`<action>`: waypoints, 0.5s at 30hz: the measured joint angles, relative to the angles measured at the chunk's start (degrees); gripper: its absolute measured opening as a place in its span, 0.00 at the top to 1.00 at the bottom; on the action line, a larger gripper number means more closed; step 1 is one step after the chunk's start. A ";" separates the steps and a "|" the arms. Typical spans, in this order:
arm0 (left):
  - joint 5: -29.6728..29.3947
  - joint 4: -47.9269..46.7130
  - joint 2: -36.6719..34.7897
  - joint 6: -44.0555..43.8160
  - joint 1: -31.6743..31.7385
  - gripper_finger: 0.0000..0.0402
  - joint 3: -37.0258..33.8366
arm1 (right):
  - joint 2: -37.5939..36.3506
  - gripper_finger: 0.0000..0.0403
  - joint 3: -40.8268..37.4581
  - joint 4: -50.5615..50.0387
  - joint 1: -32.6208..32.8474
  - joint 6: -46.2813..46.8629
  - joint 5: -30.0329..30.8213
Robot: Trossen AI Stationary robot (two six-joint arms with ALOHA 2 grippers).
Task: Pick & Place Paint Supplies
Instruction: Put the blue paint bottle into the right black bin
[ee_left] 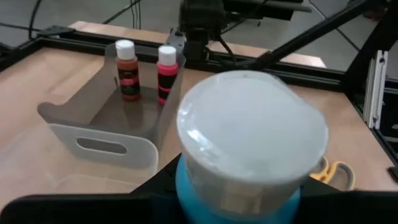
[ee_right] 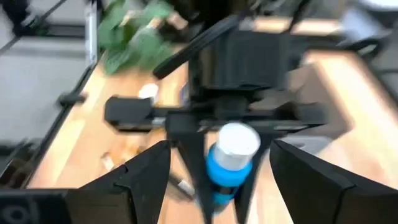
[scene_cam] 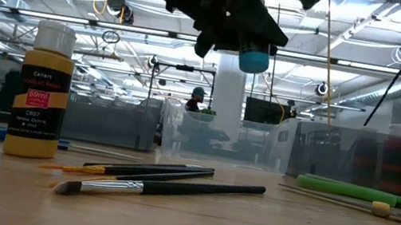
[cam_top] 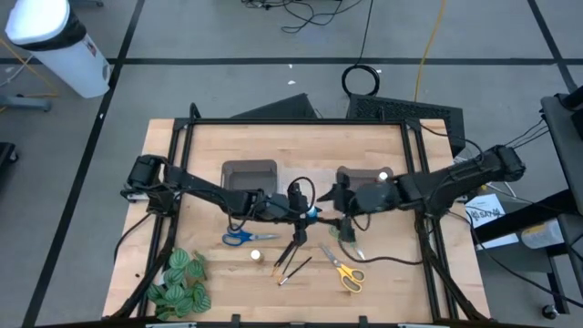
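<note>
The left gripper (cam_top: 308, 215) is at the table (cam_top: 209, 273) centre, clenched on the blue paint bottle (ee_left: 245, 155), lifted off the wood. At its 3 o'clock, the right gripper (ee_right: 217, 180) faces it, fingers spread apart, grasping nothing.

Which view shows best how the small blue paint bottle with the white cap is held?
The right wrist view: the small blue paint bottle with the white cap sits in the left gripper. The left wrist view shows mostly its cap, the low view its blue base, the high view a speck.
</note>
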 joint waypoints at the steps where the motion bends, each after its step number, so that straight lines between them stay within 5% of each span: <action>1: 0.03 -0.01 0.03 0.00 -0.18 0.71 0.00 | 1.29 0.37 1.40 -1.91 -0.74 -0.19 -1.59; 15: -0.05 -2.48 0.05 0.66 -1.06 0.71 -0.02 | 12.61 0.38 10.77 -9.69 -7.79 -0.99 -14.18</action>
